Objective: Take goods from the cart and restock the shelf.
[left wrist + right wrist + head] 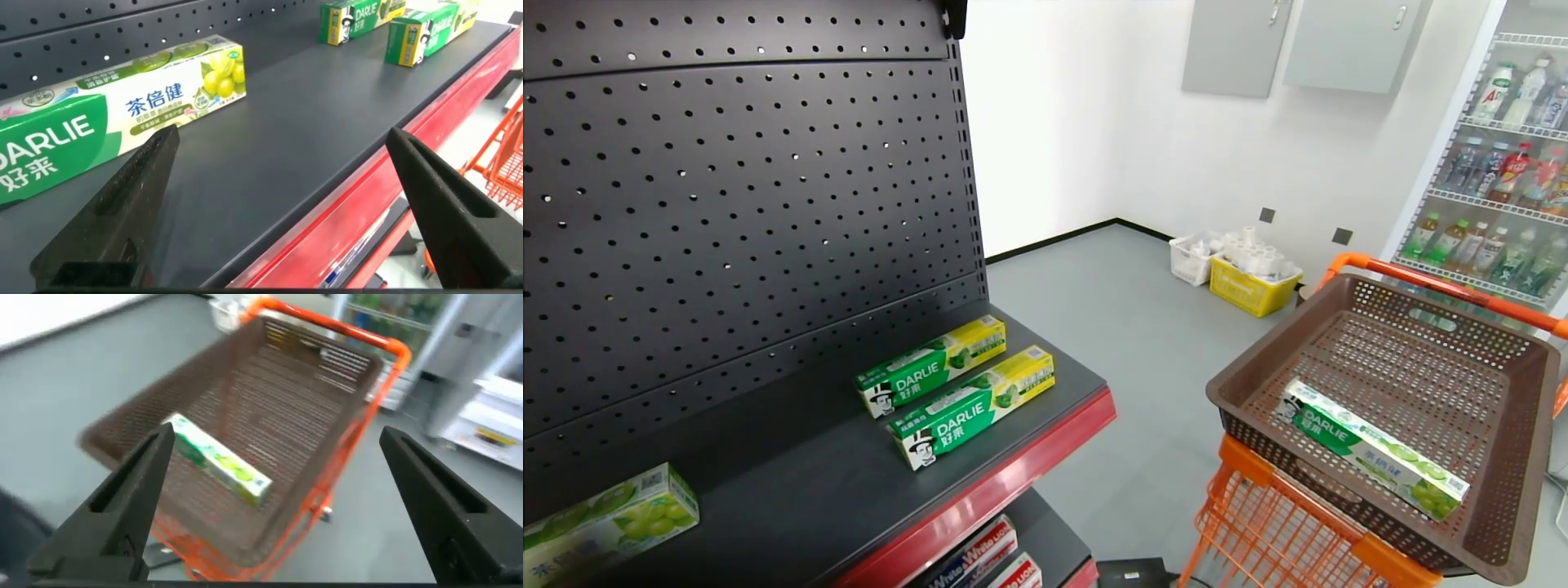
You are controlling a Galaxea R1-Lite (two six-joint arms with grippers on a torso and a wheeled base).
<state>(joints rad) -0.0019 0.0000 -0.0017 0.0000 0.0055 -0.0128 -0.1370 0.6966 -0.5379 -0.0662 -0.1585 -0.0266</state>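
Observation:
One green and white toothpaste box (1372,447) (221,461) lies in the brown basket (1494,384) (270,400) on top of the orange cart (1258,523). My right gripper (278,498) is open off to the near side of that basket, pointing nearly level towards it. On the dark shelf (792,482) (310,139) two green and yellow toothpaste boxes (931,365) (972,407) lie side by side, and a pale green box (605,518) (106,114) lies at its left end. My left gripper (278,188) stands open just in front of the shelf, beside the pale green box.
The shelf has a red front edge (980,498) and a black pegboard back (735,180). More boxes sit on a lower shelf (980,559). A yellow crate (1250,286) and a white crate (1194,257) stand by the far wall; a drinks fridge (1494,171) is behind the cart.

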